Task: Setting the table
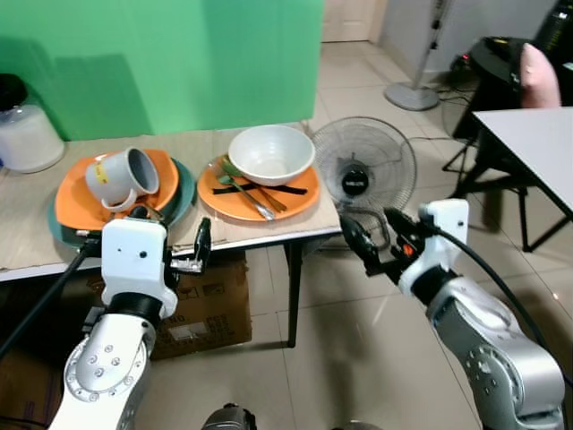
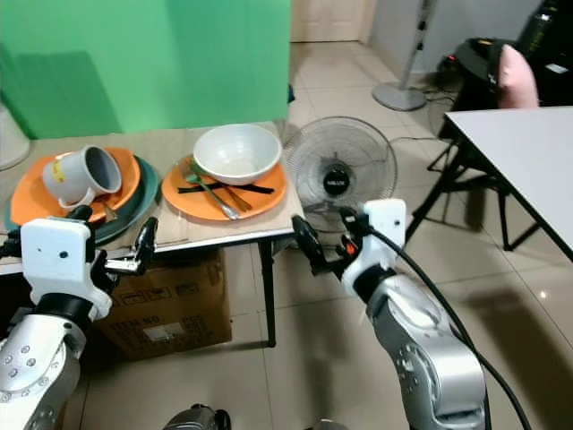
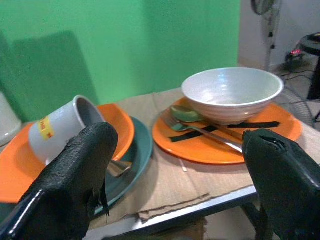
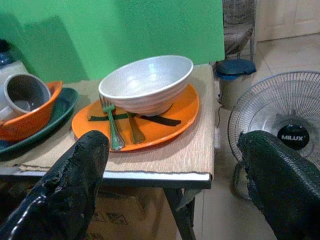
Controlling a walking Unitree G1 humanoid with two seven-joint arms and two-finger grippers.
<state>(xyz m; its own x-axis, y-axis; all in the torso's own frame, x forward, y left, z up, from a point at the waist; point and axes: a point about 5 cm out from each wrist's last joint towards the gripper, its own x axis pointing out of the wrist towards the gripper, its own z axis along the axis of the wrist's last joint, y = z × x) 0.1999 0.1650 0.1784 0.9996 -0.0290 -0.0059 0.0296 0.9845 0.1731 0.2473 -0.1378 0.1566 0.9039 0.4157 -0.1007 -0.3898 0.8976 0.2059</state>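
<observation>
white jar (image 1: pixel 27 134): cut by left edge | chopsticks (image 1: pixel 260 189): middle under bowl (image 1: pixel 271 153) | mug label (image 3: pixel 45 128): unreadable

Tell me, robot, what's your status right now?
Left gripper and right gripper open, empty, short of the table. Bowl, fork on orange plate. Fan beside table.

Silver arms, white boxy wrist housings, black cables. Left gripper (image 1: pixel 170 240) and right gripper (image 1: pixel 369 235): long black rough-textured fingers.

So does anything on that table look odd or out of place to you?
Yes: the grey mug lies tipped on its side in the orange bowl, not upright. The white bowl shares the orange plate with the cutlery, partly tucked under it.
</observation>
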